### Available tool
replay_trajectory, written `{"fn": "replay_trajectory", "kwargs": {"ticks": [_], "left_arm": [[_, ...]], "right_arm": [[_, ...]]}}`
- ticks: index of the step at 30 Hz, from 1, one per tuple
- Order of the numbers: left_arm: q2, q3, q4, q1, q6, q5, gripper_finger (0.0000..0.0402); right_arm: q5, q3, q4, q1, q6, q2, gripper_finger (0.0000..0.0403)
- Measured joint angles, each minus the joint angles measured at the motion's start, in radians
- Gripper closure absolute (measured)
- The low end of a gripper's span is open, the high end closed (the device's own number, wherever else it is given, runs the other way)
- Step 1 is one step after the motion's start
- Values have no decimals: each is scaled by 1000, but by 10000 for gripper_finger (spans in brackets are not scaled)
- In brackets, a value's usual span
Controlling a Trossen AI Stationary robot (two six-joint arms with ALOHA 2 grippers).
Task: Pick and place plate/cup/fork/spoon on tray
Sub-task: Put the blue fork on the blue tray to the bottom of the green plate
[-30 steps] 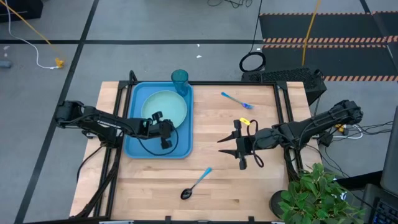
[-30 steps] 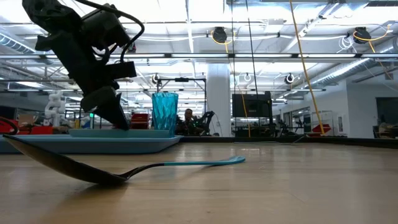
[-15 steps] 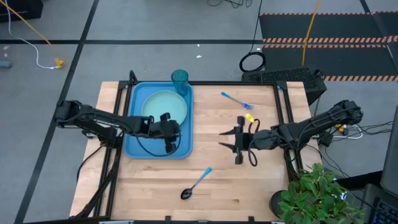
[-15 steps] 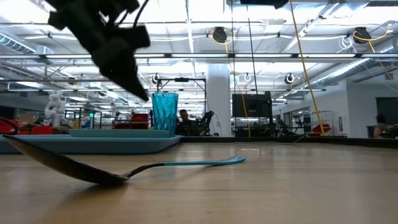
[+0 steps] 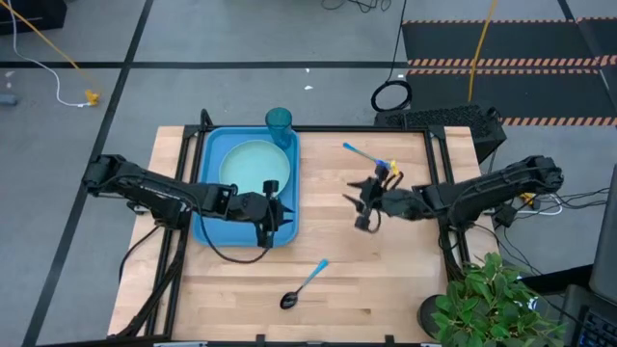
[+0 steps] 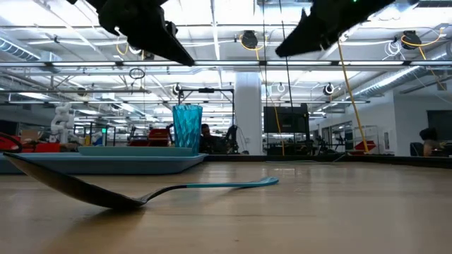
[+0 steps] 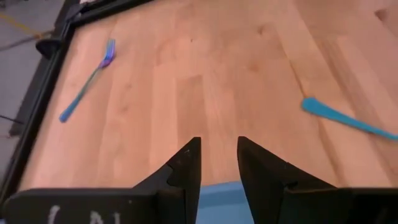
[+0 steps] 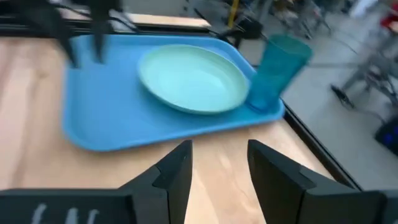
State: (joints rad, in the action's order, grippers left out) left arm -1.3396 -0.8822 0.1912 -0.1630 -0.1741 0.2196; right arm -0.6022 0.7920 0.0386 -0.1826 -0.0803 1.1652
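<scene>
Left gripper (image 5: 272, 214) hovers over the tray (image 5: 214, 229)'s near right corner, fingers apart, empty. On the tray sit the plate (image 5: 255, 168) and, in its far right corner, the cup (image 5: 279, 125). Right of the tray: spoon (image 5: 303, 285) nearer, fork (image 5: 364, 155) farther, right gripper (image 5: 363, 204) between, released.

No text, label, brand or number can be read anywhere in these views. The left pincer's mount (image 7: 93, 208) carries a few pale strokes, and the right pincer's mount (image 8: 62, 211) shows similar ones; they may be lettering, but they are too cut off to make out.
</scene>
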Motion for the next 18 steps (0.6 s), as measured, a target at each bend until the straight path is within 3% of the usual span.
{"fn": "replay_trajectory", "kwargs": {"ticks": [4,18], "left_arm": [[0,7,-1,32,-8,1,295],[0,9,-29,114,-50,-56,295]], "right_arm": [[9,-38,4,86,-33,0,257],[293,-132,-20,484,56,10,257]]}}
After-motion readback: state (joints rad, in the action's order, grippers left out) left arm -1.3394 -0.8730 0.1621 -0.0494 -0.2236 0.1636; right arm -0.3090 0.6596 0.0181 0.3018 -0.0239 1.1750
